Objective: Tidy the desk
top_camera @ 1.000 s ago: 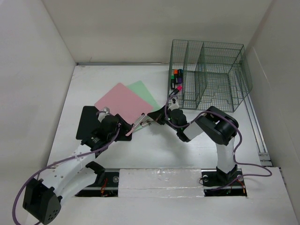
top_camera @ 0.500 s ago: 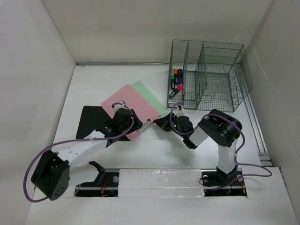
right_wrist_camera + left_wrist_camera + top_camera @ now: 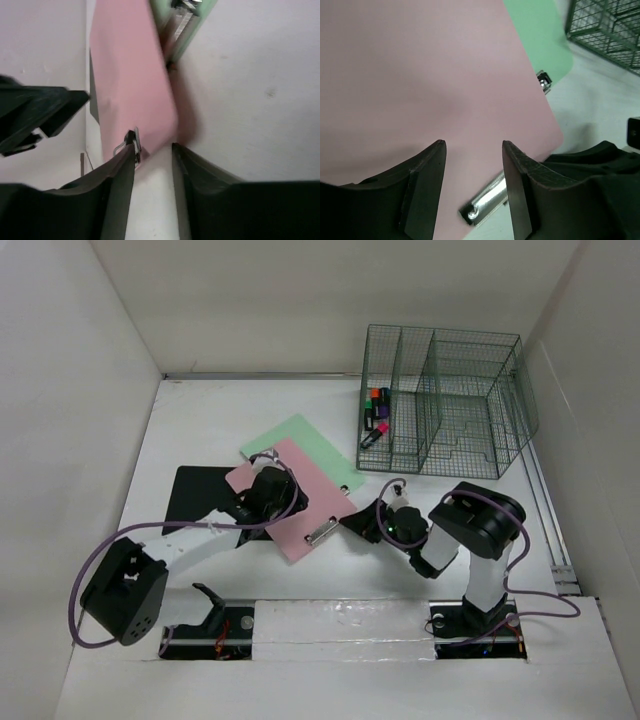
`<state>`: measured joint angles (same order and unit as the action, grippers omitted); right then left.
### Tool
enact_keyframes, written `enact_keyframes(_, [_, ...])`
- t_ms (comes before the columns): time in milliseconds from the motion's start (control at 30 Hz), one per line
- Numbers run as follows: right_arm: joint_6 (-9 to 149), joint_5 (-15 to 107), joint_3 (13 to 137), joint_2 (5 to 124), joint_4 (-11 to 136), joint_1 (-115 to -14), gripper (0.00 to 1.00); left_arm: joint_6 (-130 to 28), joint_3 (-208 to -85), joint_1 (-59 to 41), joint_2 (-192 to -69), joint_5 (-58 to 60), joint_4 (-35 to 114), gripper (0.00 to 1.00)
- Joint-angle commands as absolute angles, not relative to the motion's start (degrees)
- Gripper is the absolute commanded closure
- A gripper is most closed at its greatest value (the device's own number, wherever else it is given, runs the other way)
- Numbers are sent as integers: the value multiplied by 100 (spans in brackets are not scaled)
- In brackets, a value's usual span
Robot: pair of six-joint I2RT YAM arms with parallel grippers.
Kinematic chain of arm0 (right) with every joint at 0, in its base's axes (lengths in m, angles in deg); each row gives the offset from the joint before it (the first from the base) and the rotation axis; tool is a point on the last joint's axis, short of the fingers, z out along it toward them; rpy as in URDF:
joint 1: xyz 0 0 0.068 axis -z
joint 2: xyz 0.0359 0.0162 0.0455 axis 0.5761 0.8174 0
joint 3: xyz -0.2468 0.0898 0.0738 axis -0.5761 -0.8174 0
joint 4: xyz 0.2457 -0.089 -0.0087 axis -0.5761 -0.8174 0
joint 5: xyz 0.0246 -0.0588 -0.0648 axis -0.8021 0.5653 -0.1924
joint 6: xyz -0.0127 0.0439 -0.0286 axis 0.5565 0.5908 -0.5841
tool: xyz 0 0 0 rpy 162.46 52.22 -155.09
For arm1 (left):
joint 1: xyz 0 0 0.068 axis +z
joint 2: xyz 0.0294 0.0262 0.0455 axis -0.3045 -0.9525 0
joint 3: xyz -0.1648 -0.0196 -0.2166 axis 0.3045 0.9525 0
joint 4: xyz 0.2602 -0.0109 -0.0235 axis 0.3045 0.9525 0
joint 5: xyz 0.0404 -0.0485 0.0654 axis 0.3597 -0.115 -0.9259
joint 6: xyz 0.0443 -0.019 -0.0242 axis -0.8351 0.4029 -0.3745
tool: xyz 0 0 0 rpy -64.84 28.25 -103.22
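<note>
On the white desk (image 3: 200,420) a pink clipboard (image 3: 312,495) lies flat, partly over a green clipboard (image 3: 300,435). My left gripper (image 3: 285,502) hovers open just above the pink board (image 3: 420,75), and the board's metal clip (image 3: 487,200) shows below and between its fingers. My right gripper (image 3: 352,520) rests low on the desk at the pink board's near right corner, its jaws slightly open with only bare desk between them. In the right wrist view the clip (image 3: 131,140) sits right against the left fingertip, and the pink board (image 3: 130,75) stretches away ahead.
A green wire-mesh organizer (image 3: 440,400) stands at the back right, with coloured markers (image 3: 375,410) in its left compartment. A black board (image 3: 195,500) lies left of the pink one, partly under my left arm. White walls border the desk.
The pink clipboard has slid and turned toward the near right. My right gripper, shut on its clip end earlier, has opened and let go. My left gripper moved right, over the board.
</note>
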<state>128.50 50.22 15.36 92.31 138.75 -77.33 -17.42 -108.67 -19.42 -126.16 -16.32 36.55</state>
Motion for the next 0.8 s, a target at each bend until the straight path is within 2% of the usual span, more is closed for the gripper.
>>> enact_keyframes(0, [12799,4907,1525,9547,14893,-7833,56,-1812,-10702,-1954,-12824,-1658,3340,56])
enact_keyframes(100, [12844,4863,1604,9715,15035,-7895,45,-1812,-10614,-1954,-12886,-1649,3252,58])
enact_keyframes(233, [12809,4916,1675,9733,14965,-7947,38,-1865,-10535,-1954,-12903,-1649,3164,59])
enact_keyframes(600, [12799,4802,2000,9741,14542,-8334,38,-1830,-10421,-1954,-13105,-1385,2883,60])
enact_keyframes(700, [12896,4863,1816,9786,14788,-8334,46,-1830,-10429,-1954,-13132,-1376,2900,60])
enact_keyframes(767, [12984,4881,1710,9794,14911,-8334,46,-1830,-10420,-1954,-13123,-1376,2883,60])
